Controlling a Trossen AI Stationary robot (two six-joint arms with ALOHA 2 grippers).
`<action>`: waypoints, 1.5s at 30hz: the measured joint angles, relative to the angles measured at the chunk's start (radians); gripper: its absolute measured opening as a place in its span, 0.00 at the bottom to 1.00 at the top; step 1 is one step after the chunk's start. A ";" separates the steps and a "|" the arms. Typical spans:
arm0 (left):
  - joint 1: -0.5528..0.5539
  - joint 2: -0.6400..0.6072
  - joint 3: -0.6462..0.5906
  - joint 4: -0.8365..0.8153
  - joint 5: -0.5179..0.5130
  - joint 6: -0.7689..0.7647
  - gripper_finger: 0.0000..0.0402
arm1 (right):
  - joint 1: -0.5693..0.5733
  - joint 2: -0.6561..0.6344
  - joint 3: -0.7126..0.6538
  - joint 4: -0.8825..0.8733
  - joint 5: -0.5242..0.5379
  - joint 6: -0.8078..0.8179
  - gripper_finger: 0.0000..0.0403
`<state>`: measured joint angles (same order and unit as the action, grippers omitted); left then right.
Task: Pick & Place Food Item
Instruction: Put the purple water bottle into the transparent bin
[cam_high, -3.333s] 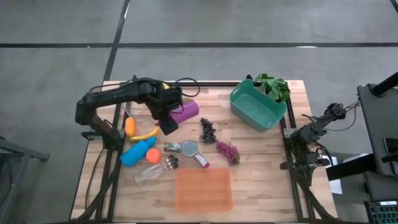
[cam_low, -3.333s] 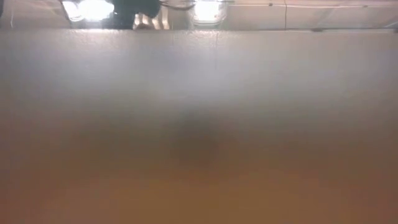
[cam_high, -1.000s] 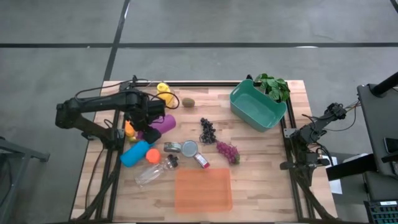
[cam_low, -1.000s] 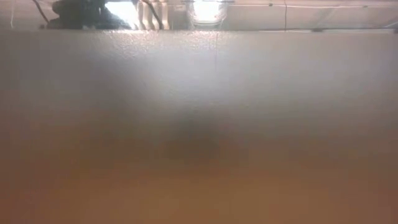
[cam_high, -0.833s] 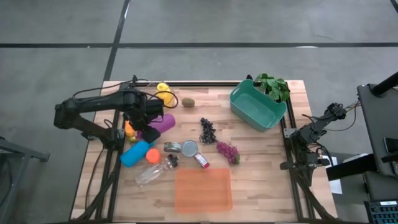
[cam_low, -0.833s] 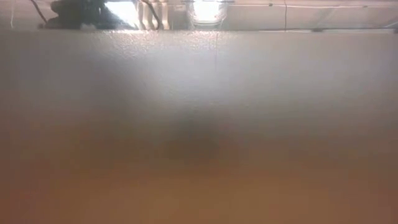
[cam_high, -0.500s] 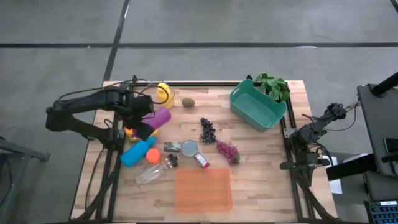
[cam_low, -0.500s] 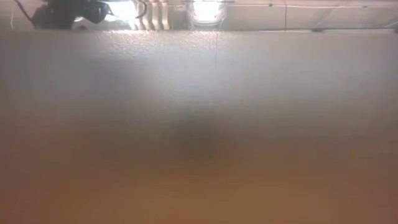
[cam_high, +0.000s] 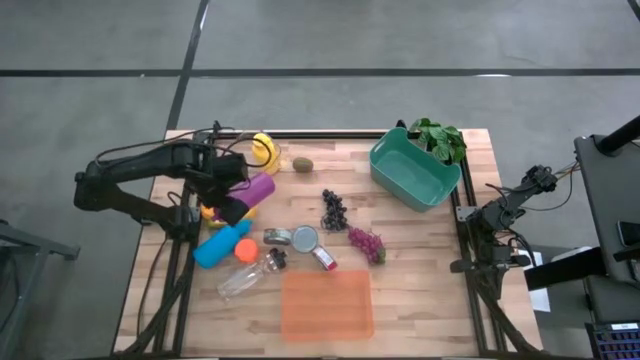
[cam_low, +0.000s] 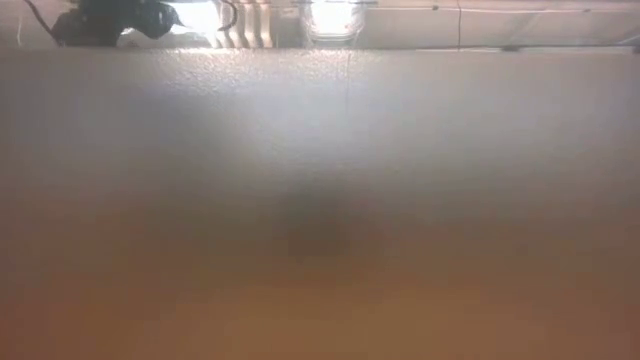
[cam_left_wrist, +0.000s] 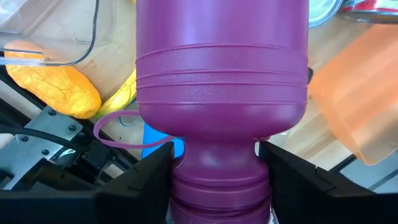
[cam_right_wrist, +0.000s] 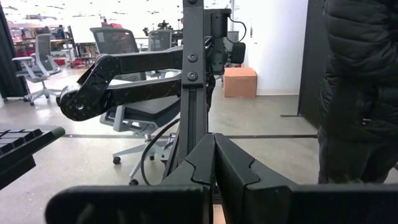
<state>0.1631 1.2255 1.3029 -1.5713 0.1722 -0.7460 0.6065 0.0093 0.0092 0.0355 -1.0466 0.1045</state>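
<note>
Upper left of high view: left gripper (cam_high: 232, 190) jaws clamp purple bottle (cam_high: 252, 193) by neck, long axis diagonal toward frame centre; right gripper (cam_right_wrist: 214, 163) clenched empty, far right off worktop (cam_high: 420, 270)

I see the purple bottle (cam_high: 252, 192) clamped at its neck between my left gripper (cam_high: 228, 180) fingers, lifted off the boards at the table's left side and lying roughly level, its base pointing toward the table's middle. In the wrist view it is a smooth, opaque purple cylinder (cam_left_wrist: 221, 81) with fine ridged bands and a thin loose ring by the neck.
</note>
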 joint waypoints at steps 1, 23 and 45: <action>0.000 0.013 0.000 0.000 0.000 0.010 0.53 | 0.000 0.000 0.000 0.000 0.000 0.000 0.02; 0.038 0.350 0.000 0.000 0.116 0.252 0.53 | 0.000 0.000 0.000 0.000 0.000 0.000 0.02; 0.067 0.343 0.000 0.000 0.158 0.245 0.53 | 0.000 0.000 0.000 0.000 0.000 0.000 0.02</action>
<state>0.2298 1.5688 1.3029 -1.5711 0.3298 -0.5007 0.6065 0.0095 0.0092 0.0355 -1.0466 0.1045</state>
